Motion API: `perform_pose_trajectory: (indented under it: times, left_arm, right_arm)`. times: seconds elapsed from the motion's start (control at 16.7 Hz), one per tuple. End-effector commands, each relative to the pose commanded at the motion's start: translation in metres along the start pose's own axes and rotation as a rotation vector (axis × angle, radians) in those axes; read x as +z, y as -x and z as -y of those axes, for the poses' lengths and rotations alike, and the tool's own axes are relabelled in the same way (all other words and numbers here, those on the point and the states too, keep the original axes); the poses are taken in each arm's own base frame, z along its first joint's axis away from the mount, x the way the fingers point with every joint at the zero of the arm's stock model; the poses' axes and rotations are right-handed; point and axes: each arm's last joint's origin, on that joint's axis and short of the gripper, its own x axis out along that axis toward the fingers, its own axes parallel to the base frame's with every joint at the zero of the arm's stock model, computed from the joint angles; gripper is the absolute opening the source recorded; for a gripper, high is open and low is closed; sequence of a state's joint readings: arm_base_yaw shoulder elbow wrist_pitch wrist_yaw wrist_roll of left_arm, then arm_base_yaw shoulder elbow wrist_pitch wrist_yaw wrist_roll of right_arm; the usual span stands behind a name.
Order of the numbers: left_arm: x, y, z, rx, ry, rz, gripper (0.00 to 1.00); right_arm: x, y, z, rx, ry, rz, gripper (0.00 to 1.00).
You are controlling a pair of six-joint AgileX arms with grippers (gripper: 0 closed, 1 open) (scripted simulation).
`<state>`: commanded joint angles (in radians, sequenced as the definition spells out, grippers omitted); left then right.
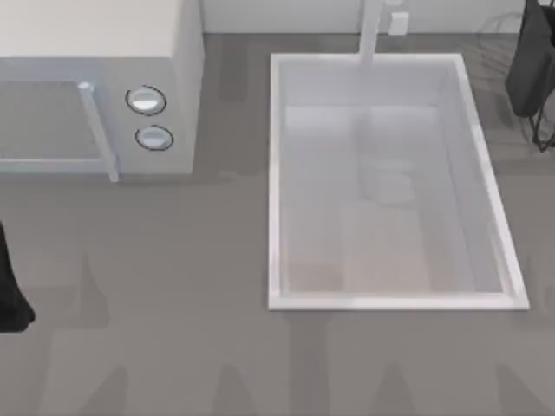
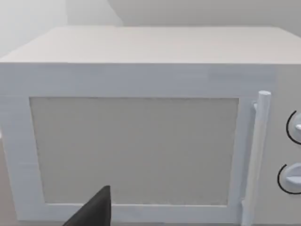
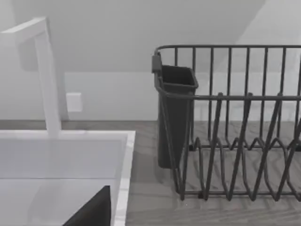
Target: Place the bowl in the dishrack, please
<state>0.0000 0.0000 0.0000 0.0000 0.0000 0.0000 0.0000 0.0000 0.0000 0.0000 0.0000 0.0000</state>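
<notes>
Nearest us, our left arm (image 1: 10, 290) sits parked at the left edge of the table (image 1: 173, 355). Its wrist camera faces the microwave (image 2: 136, 146) and its door handle (image 2: 258, 155). A dark sliver of the left gripper (image 2: 91, 212) shows there, but we cannot tell whether that pincer is wide or narrow.

Further back, the white sink basin (image 1: 276, 182) takes the middle-right of the table, with the faucet (image 1: 371, 30) at its far rim.

Past the sink's far right corner stands the dishrack (image 3: 235, 141), a frame of thin dark wires with a dark utensil cup (image 3: 175, 117) on the side nearest the sink. Our right arm (image 1: 529, 65) hangs back from that corner. The right gripper (image 3: 91, 212) looks across the sink rim towards the rack, and again we cannot tell its pincer's state.

We cannot tell where the bowl is, so we judge the first job is to find it. After that, we should grip one rim firmly, carry it above the rack's top wire, and lower it between the upright prongs, clear of the cup.
</notes>
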Motion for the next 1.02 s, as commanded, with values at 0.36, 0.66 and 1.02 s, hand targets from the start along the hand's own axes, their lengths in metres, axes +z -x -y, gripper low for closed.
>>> perform_pose_trajectory:
  times: [0.36, 0.66, 1.02]
  left_arm:
    - [0.000, 0.000, 0.000, 0.000, 0.000, 0.000, 1.00]
    - [0.000, 0.000, 0.000, 0.000, 0.000, 0.000, 1.00]
    - [0.000, 0.000, 0.000, 0.000, 0.000, 0.000, 1.00]
  right_arm:
    - [0.018, -0.001, 0.004, -0.038, 0.000, -0.089, 1.00]
    - [0.065, -0.022, 0.017, -0.132, -0.021, -0.398, 1.00]
    - [0.093, -0.096, 0.058, -0.258, -0.135, -0.960, 1.00]
